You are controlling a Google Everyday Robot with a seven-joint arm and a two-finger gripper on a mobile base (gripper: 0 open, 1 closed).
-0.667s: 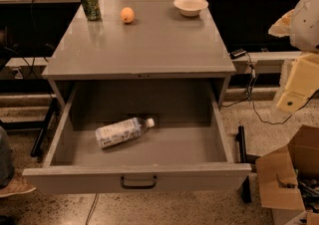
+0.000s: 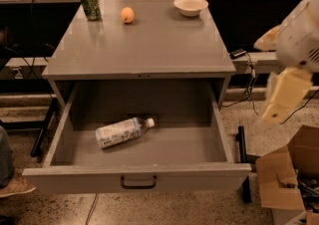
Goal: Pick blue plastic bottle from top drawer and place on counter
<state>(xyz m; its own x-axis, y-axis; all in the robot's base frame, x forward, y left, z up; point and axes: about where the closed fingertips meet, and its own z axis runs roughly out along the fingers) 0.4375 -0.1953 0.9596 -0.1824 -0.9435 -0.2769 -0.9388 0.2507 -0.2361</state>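
The blue plastic bottle (image 2: 121, 132) lies on its side on the floor of the open top drawer (image 2: 137, 174), left of centre, its white cap pointing right. The drawer is pulled fully out, with its dark bar handle at the front middle. The grey counter (image 2: 149, 45) lies above and behind it. My gripper (image 2: 273, 112) hangs at the right edge of the view, outside the drawer and to the right of the cabinet, well away from the bottle, below the white arm (image 2: 301, 40).
On the counter's far edge stand a green drink can (image 2: 90, 3), an orange fruit (image 2: 127, 15) and a white bowl (image 2: 190, 5). An open cardboard box (image 2: 291, 176) sits on the floor at the lower right. A person's shoe (image 2: 15, 186) is at the lower left.
The arm and gripper have shifted slightly left and down at the right edge. The bottle and drawer have not moved.
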